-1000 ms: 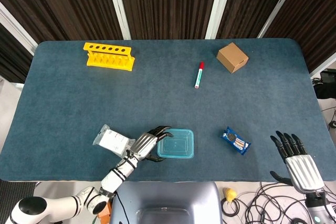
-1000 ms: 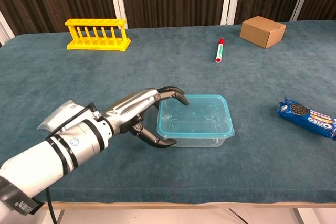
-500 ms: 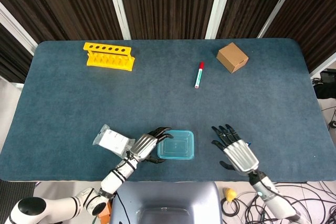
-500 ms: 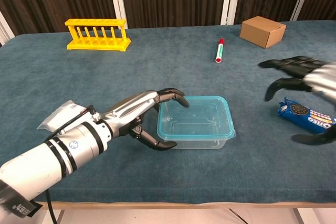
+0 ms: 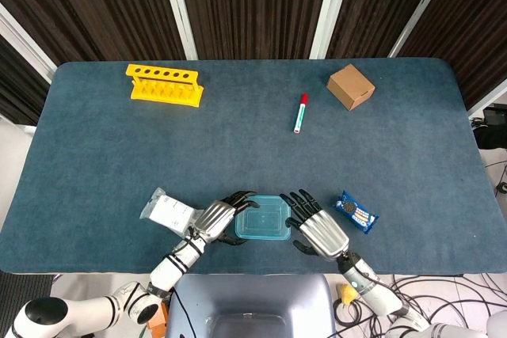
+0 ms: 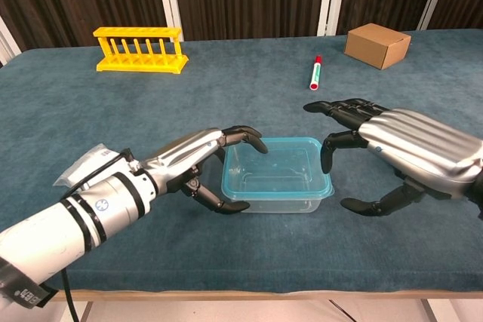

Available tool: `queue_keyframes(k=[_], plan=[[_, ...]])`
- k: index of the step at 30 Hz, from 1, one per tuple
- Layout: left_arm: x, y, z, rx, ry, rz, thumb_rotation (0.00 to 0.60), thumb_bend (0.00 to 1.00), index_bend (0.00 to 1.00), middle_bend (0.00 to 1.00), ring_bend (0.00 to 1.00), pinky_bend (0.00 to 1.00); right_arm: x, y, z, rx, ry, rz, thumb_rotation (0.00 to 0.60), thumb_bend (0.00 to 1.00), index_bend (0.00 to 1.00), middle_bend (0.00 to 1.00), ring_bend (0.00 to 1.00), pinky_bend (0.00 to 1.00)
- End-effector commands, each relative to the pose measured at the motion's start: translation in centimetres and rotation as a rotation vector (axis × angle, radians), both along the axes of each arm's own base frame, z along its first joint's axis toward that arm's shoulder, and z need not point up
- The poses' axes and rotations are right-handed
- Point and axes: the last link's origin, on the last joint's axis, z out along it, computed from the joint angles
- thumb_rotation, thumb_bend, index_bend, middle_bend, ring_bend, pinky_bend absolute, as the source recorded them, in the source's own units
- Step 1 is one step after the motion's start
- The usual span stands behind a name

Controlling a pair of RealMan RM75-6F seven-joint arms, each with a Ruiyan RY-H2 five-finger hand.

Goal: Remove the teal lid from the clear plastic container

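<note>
**Q:** Near the front edge of the table [image 5: 95, 156], what's going on with the container [image 5: 264, 218]?

**A:** It's sitting on the blue cloth close to the robot, teal lid [image 6: 278, 167] on top, with a hand on either side. The left hand [image 6: 202, 165] is wrapped around its left end: fingertips [image 6: 253, 141] hooked over the back-left corner of the lid, thumb curled against the front-left side of the box. Looks like it's got hold of that end.

**Q:** And the other one?

**A:** The right hand [image 6: 400, 147] hangs just beside the right end, fingers apart and curved, nothing in it. One fingertip points down right next to the lid's right rim, but I can't tell whether it's actually touching. From the head view its fingers [image 5: 297, 199] sit right at the container's right edge.

**Q:** Anything else on the table?

**A:** Yeah, a few bits. A cookie pack [image 5: 356, 211] lies just right of the right hand. A white packet [image 5: 169, 212] is to the left, beside the left forearm. Well back there's a yellow rack [image 5: 164, 85] at far left, a marker [image 5: 300, 112] with a red cap near the middle, and a cardboard box [image 5: 350, 86] off to the right.
</note>
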Motion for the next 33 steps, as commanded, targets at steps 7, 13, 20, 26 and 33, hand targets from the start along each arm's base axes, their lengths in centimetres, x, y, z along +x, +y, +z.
queue_keyframes(k=[7,13,20,26,33], plan=[[0.0,-0.1,0.1,-0.001,-0.008,-0.002,0.6,0.27,0.44,0.41,0.22,0.33,1.0,0.0,-0.6,0.005,-0.016,-0.001,0.6,0.2,0.5,0.0,0.0,0.0],[0.0,-0.2,0.2,-0.003,-0.011,-0.004,0.6,0.27,0.44,0.42,0.22,0.33,1.4,-0.3,-1.1,0.001,0.0,-0.006,0.6,0.2,0.52,0.0,0.0,0.0],[0.0,-0.2,0.1,-0.005,-0.01,-0.006,0.6,0.27,0.44,0.42,0.22,0.33,1.8,-0.4,-1.6,0.009,-0.009,-0.023,0.6,0.2,0.52,0.0,0.0,0.0],[0.0,-0.2,0.2,-0.005,-0.011,-0.011,0.6,0.27,0.44,0.42,0.22,0.34,2.2,-0.3,-1.7,0.008,-0.016,-0.023,0.6,0.2,0.52,0.0,0.0,0.0],[-0.2,-0.1,0.4,-0.005,-0.007,-0.011,0.6,0.27,0.44,0.42,0.22,0.34,2.6,-0.5,-1.9,0.006,-0.011,-0.031,0.6,0.2,0.53,0.0,0.0,0.0]])
